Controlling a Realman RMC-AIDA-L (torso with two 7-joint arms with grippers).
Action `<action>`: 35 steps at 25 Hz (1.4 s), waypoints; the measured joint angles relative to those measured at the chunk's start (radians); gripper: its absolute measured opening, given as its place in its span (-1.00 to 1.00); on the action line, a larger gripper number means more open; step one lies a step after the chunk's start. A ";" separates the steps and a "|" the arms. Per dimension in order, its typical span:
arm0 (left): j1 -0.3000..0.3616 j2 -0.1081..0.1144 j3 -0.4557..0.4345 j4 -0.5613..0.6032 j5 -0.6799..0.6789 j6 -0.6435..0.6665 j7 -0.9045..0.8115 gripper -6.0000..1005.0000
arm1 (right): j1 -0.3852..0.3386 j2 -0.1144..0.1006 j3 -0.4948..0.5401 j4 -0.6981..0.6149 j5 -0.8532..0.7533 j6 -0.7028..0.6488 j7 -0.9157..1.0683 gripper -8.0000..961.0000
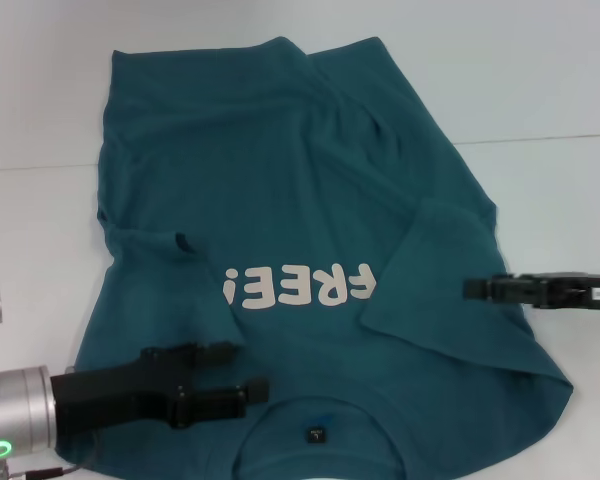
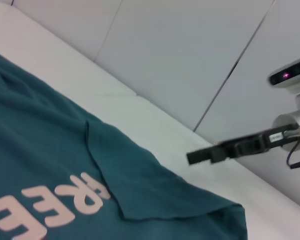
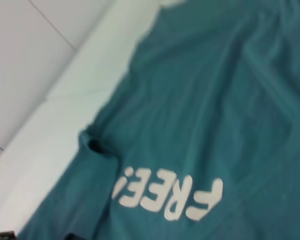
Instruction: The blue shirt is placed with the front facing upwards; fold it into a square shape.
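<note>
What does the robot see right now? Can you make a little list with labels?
shirt: blue shirt lying front up on the white table, both sleeves folded inward
letters: cream "FREE!" on the chest
collar: nearest the robot, with a small dark neck label
left pincer: over the shirt's shoulder by the collar
right pincer: beside the folded right sleeve, holding nothing

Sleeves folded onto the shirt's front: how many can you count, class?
2. One sleeve lies folded in on the robot's left beside the lettering; the other sleeve lies folded in on the right, touching the F.
</note>
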 joint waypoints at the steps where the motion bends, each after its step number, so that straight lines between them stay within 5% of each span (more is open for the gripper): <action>1: 0.000 0.000 -0.001 0.000 0.004 0.003 -0.004 0.83 | -0.012 0.000 0.021 0.005 0.021 -0.011 -0.033 0.61; 3: 0.000 0.000 -0.002 0.001 0.007 0.008 -0.017 0.83 | -0.036 0.000 0.053 0.011 0.059 -0.038 -0.088 0.61; 6: 0.001 0.004 -0.005 0.005 0.010 0.011 -0.049 0.83 | -0.064 -0.001 0.086 0.027 0.110 -0.081 -0.144 0.90; 11: 0.002 0.010 -0.026 0.045 0.059 0.002 -0.194 0.83 | -0.076 -0.002 0.106 0.054 0.132 -0.121 -0.192 0.96; 24: 0.005 0.064 -0.189 0.201 0.271 -0.015 -0.562 0.83 | -0.057 0.000 0.109 0.055 0.127 -0.126 -0.200 0.96; 35: 0.008 0.077 -0.216 0.253 0.398 0.079 -0.589 0.83 | -0.048 0.002 0.110 0.060 0.132 -0.113 -0.199 0.96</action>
